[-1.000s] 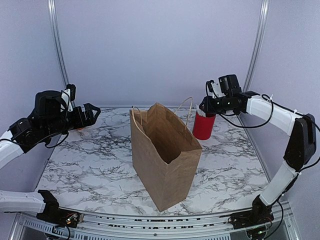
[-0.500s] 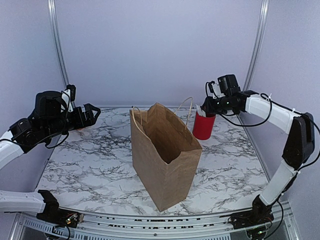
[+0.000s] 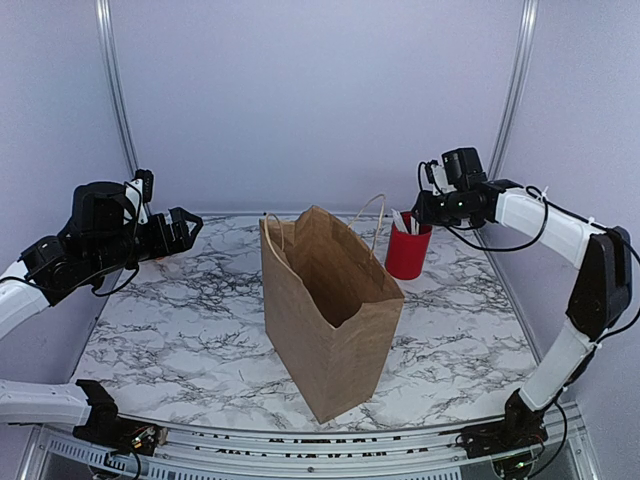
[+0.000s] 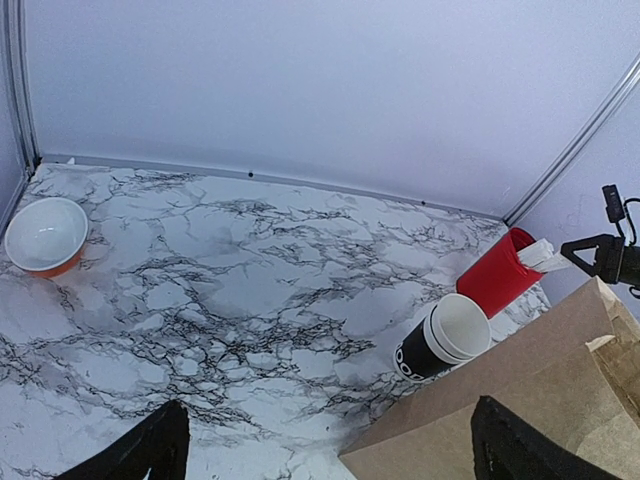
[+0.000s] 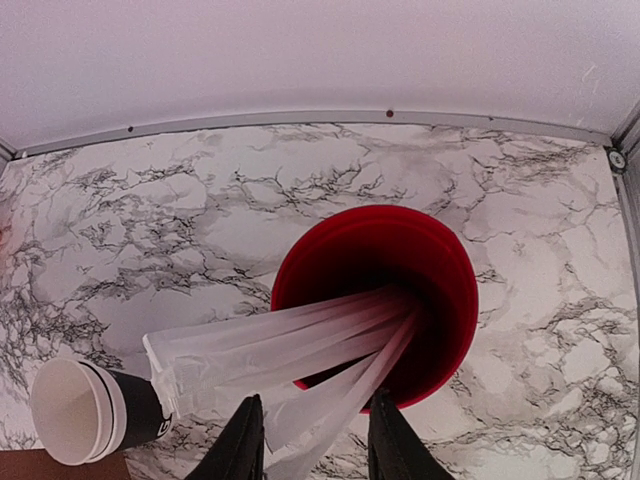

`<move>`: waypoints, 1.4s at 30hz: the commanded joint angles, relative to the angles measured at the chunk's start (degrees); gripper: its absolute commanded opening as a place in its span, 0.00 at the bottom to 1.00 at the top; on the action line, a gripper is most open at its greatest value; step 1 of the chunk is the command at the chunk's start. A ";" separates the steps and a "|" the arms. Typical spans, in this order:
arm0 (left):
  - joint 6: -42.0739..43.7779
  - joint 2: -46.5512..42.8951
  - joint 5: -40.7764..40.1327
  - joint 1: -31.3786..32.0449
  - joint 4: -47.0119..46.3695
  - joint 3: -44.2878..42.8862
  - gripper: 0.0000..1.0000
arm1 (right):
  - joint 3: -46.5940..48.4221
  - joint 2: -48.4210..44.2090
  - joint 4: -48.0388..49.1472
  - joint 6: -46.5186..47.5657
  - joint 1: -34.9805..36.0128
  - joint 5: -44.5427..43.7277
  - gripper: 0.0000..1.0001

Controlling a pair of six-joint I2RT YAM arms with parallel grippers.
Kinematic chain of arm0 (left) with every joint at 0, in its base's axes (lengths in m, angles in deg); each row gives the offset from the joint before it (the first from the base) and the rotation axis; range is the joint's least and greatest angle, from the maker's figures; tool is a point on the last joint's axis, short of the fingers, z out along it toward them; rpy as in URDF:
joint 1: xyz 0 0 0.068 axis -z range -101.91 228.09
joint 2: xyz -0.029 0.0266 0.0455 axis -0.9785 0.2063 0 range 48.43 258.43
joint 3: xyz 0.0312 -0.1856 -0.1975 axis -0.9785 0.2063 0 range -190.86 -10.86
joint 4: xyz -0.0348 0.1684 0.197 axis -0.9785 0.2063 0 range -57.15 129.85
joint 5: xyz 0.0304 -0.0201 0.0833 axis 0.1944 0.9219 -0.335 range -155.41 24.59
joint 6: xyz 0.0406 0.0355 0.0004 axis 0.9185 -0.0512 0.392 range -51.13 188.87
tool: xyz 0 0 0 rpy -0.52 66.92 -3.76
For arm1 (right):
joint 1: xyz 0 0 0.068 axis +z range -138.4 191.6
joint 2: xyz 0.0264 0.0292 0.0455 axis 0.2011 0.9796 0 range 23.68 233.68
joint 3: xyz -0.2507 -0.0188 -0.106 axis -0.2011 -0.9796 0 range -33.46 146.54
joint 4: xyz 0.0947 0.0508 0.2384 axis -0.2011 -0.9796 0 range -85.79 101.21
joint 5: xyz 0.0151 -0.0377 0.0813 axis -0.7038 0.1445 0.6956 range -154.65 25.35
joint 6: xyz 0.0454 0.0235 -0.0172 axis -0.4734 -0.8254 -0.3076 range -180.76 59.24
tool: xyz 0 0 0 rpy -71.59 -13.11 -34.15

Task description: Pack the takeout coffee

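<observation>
Takeout coffee cups (image 4: 445, 340) sit on marbled table (image 4: 230, 290), pale walls (image 4: 300, 90) behind.

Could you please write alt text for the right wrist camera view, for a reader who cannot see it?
Seen from above, a red cup on a marble table holds white wrapped utensils; the right gripper is closed on one wrapper's end. A black paper cup with cream cups nested inside sits at lower left.

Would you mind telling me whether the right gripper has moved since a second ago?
Yes. The right gripper has shifted rightward, off the top of the red cup, whose white wrapped utensils now show; the cup stays put.
</observation>
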 commanded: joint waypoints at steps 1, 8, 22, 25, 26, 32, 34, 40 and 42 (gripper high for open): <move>0.39 0.03 0.47 -0.26 -1.90 -0.02 0.99 | -0.32 -2.55 0.40 -0.99 -0.77 -1.50 0.35; 0.23 0.12 0.64 -0.27 -1.87 -0.08 0.99 | -1.35 -3.37 0.50 -1.15 -0.92 -2.22 0.35; 0.05 1.28 1.39 -0.29 -2.37 -0.53 0.99 | -3.52 -5.39 0.24 -0.78 -1.30 -5.19 0.36; -0.03 1.16 1.43 -0.26 -2.44 -0.44 0.99 | -3.26 -5.31 -0.05 -0.69 -1.31 -5.48 0.36; -0.05 1.15 1.41 -0.26 -2.44 -0.37 0.99 | -3.15 -5.30 -0.06 -0.80 -1.35 -5.16 0.36; -0.11 0.89 1.48 -0.31 -2.42 -0.26 0.99 | -2.77 -5.80 -0.79 -0.56 -1.37 -5.64 0.36; -0.18 0.91 1.56 -0.28 -2.44 -0.26 0.99 | -2.79 -6.41 -0.99 -0.36 -1.31 -5.42 0.36; -0.33 1.41 1.83 -0.26 -2.69 -0.26 0.99 | -2.92 -8.30 -1.59 0.38 -1.00 -5.09 0.37; -0.42 1.61 2.16 -0.27 -2.91 -0.34 0.99 | -3.26 -8.61 -2.21 0.56 -0.95 -5.64 0.38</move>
